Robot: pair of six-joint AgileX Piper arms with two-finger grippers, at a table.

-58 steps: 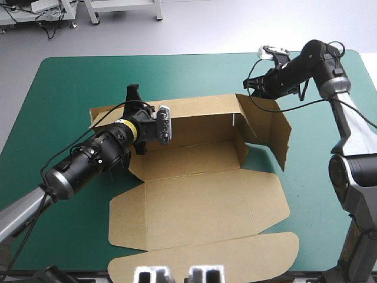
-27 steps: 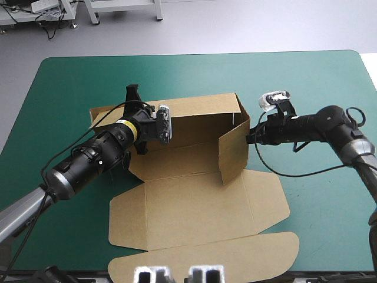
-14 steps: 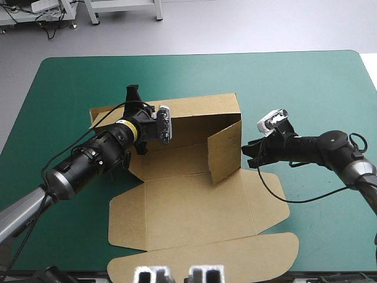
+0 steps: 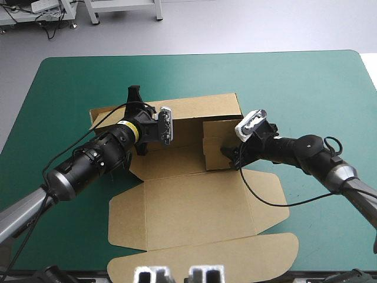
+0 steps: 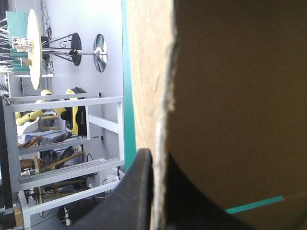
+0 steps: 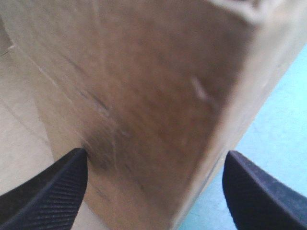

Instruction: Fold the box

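Observation:
The brown box (image 4: 194,206) lies in the middle of the table with its back wall raised and its front panels and lid flat toward the near edge. Its right side flap (image 4: 217,145) stands folded inward across the box floor. My right gripper (image 4: 231,154) is open just outside that flap; in the right wrist view the right gripper (image 6: 154,158) has its black fingers (image 6: 53,191) wide apart with the board close ahead. My left gripper (image 4: 134,100) is at the box's left end, and the left gripper (image 5: 158,163) is shut on the board's edge.
The teal-green cover (image 4: 306,88) shows on all sides of the box. The rounded lid flap (image 4: 200,262) reaches out over the table's near edge.
The right gripper moved left and opened. The right side flap swung from outside the box inward across the floor. The left arm stayed put.

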